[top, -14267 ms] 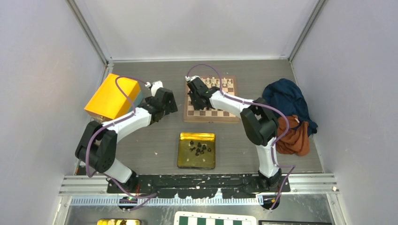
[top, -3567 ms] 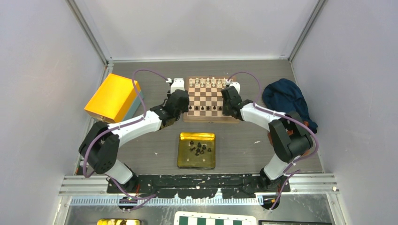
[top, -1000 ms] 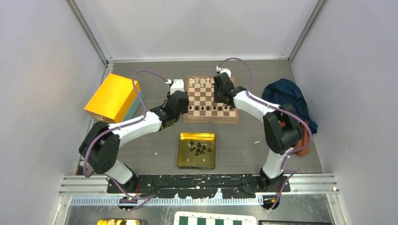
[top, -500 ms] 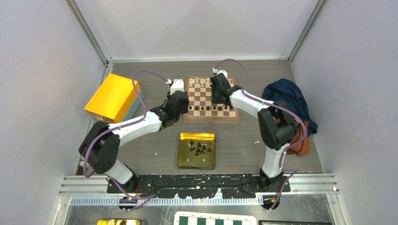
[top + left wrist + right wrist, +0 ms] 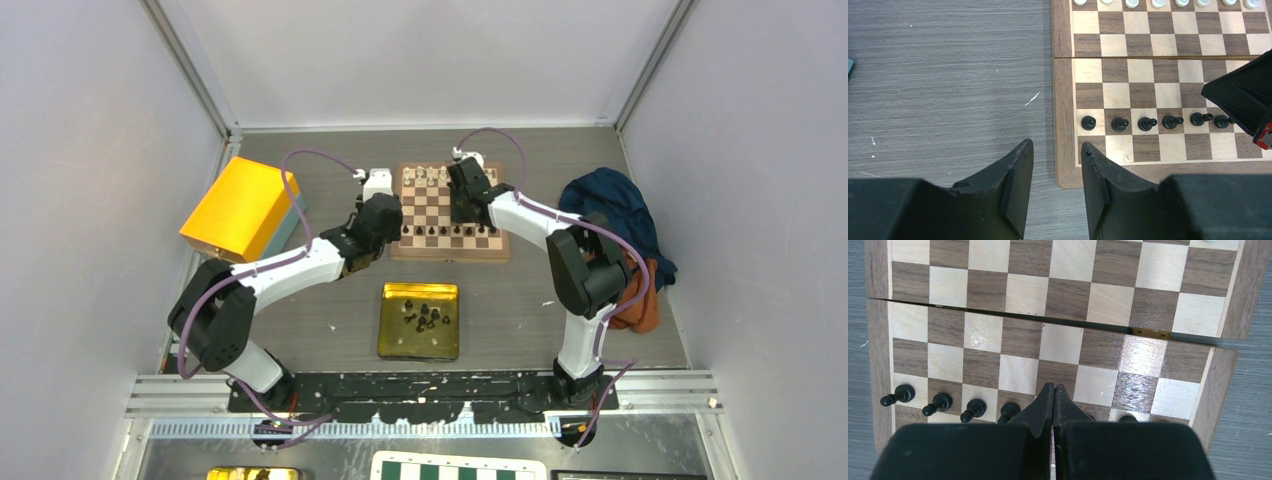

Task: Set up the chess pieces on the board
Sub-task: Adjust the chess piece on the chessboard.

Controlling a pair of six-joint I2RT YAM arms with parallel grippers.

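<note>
The board (image 5: 432, 205) lies at the back middle of the table. Cream-white chess pieces (image 5: 432, 177) line its far rows and black pawns (image 5: 440, 231) its near row. My left gripper (image 5: 383, 228) hangs open and holds nothing over the board's near left corner (image 5: 1063, 165), beside the leftmost black pawn (image 5: 1088, 122). My right gripper (image 5: 461, 212) is shut with nothing between its fingers, its tip (image 5: 1053, 386) low over the squares just beyond the black pawns (image 5: 938, 402). More black pieces (image 5: 422, 315) lie in the gold tray (image 5: 395, 340).
A yellow box (image 5: 240, 205) stands at the back left. Blue cloth (image 5: 610, 215) and orange cloth (image 5: 630, 295) lie bunched at the right. A green-and-white checkered board (image 5: 455, 467) shows below the arm bases. Grey walls close in the table.
Over the last seconds my shut right gripper has moved left from the board's right edge to over its middle. The left arm has stayed still.
</note>
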